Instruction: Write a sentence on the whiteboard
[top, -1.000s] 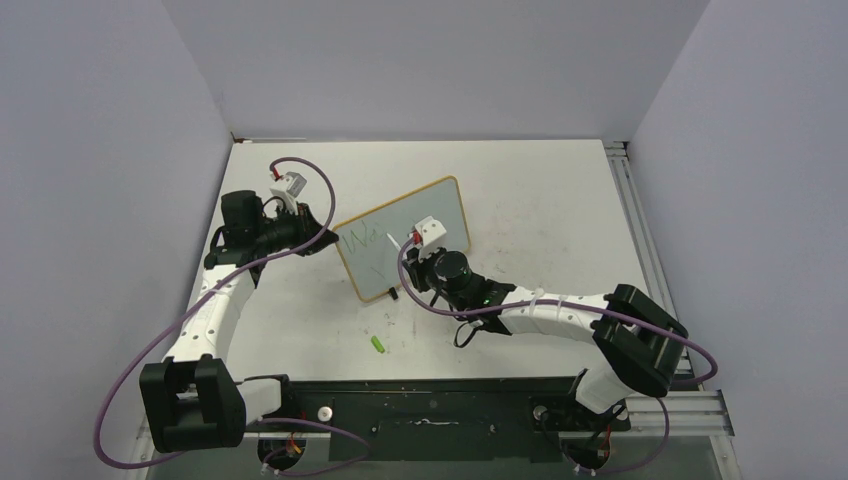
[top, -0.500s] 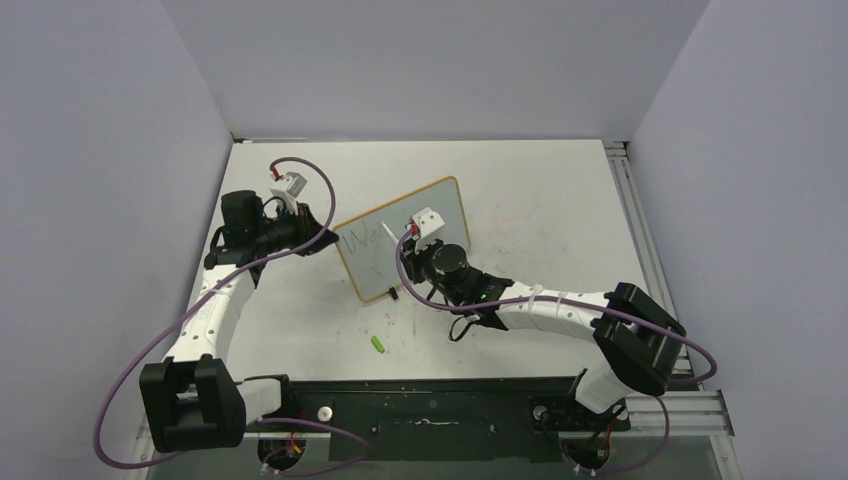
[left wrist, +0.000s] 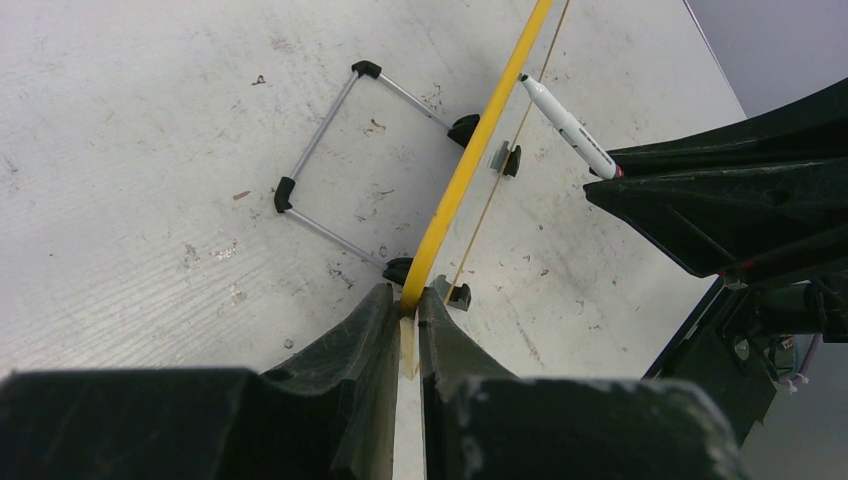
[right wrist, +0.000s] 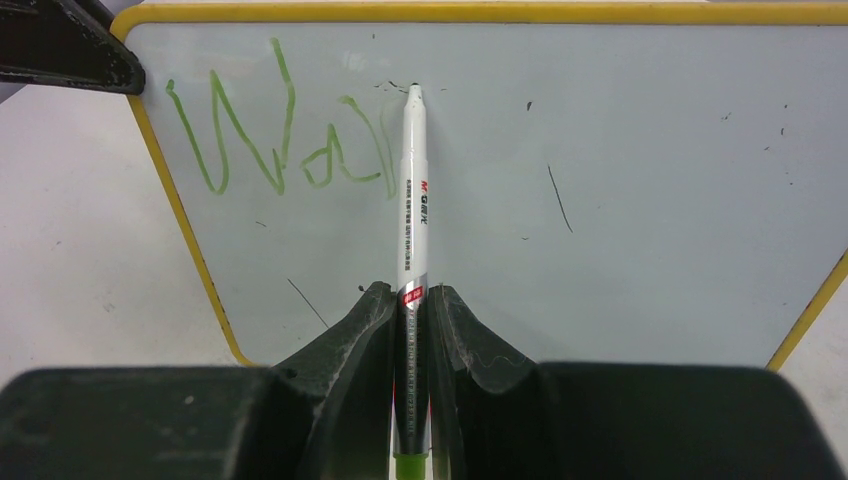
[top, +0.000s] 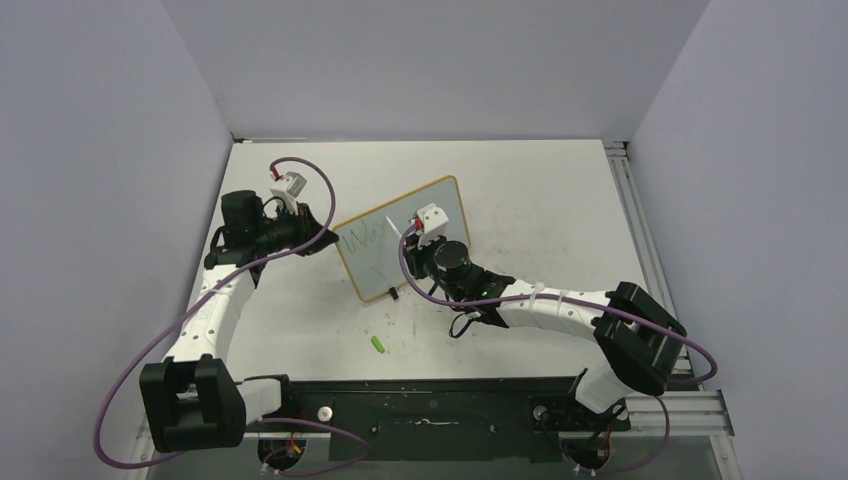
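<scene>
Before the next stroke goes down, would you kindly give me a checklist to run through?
1. The left pincer is shut on the whiteboard at its yellow frame: ok.
2. The right pincer is shut on the marker, barrel straight between the fingers: ok.
3. The marker tip sits just right of the green writing: ok.
4. The tip actually touches the surface: cannot tell.
5. There is blank board to the right for more letters: ok.
6. The green cap on the table lies clear of the board: ok.
</scene>
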You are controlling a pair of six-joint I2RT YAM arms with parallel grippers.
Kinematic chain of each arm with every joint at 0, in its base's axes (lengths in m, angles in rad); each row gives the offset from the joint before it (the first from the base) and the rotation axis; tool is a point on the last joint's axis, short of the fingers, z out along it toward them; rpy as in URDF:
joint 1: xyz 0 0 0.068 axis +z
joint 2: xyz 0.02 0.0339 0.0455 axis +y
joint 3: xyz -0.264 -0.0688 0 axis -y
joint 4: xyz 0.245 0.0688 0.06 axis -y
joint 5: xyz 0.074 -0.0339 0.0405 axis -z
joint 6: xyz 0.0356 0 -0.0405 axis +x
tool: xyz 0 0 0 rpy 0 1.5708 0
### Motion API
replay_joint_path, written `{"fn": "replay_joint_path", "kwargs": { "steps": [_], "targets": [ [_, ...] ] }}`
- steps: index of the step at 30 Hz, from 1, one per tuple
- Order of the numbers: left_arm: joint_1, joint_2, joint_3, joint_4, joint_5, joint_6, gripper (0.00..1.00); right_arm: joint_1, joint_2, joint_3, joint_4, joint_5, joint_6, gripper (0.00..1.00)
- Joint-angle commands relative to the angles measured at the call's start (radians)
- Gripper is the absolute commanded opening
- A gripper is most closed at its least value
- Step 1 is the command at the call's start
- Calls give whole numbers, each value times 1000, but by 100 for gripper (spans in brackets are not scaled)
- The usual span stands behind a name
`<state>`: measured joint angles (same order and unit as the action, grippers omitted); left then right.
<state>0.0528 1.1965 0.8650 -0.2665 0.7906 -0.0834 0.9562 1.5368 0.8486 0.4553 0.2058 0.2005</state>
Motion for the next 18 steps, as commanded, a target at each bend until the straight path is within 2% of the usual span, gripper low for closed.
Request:
{"fn": "replay_joint_path", "kwargs": {
  "steps": [1,18],
  "targets": [
    [-11,-14,25,-14,11,10,0,-17,17,20,18,27,21,5],
    [-12,-18,25,-16,11,10,0,-19,22,18,14,18,33,5]
  ]
}}
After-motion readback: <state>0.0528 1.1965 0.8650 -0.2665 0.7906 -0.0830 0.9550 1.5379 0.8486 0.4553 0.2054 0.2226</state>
